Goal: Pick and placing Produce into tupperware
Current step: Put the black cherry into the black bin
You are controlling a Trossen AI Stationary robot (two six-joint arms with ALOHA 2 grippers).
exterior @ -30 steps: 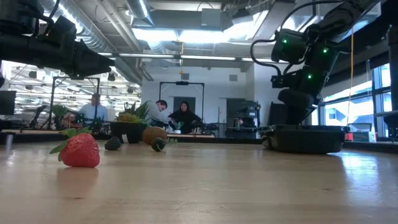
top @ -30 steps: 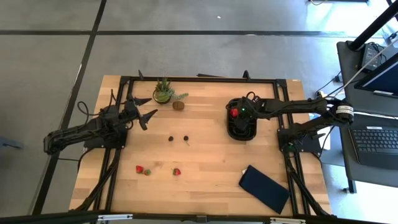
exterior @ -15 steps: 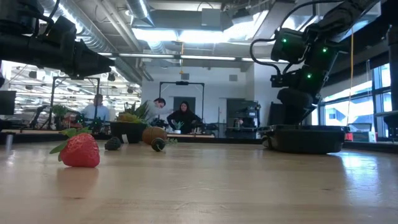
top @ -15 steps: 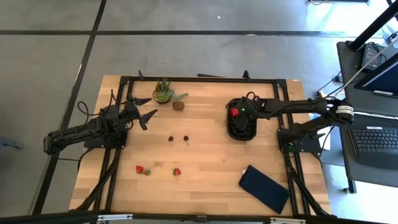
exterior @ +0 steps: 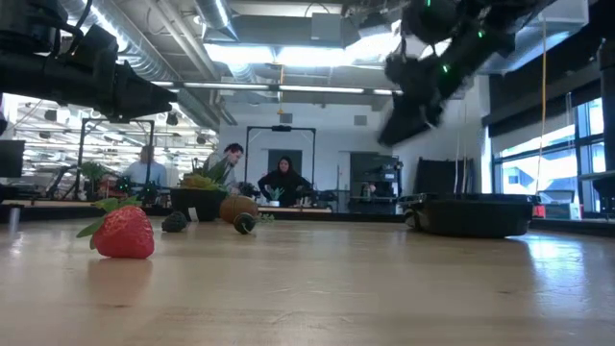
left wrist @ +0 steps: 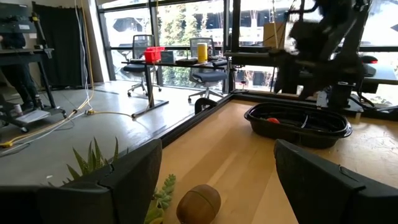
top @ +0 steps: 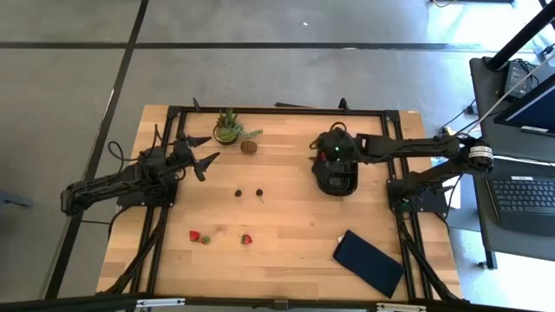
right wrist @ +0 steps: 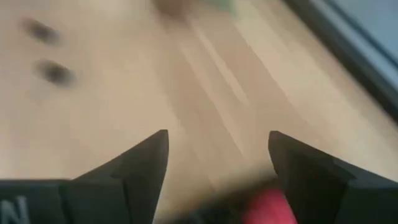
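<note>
Your left gripper [top: 201, 154] waits at nine o'clock, fingers apart and empty. Just past it toward twelve stand the potted plant [top: 229, 126] and the brown fruit [top: 249, 146]; two dark berries [top: 248, 193] lie mid-table, two strawberries [top: 220, 237] toward six. At three o'clock your right gripper [top: 328, 149] has lifted off the tupperware [left wrist: 297, 124], fingers spread since a second ago; one red strawberry [left wrist: 272, 120] lies inside. The blue rectangle [top: 369, 263] sits at five.

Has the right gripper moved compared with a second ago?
Yes. In the high view the right gripper has shifted slightly left, toward the table's middle; the low view shows it higher above the rim.
</note>
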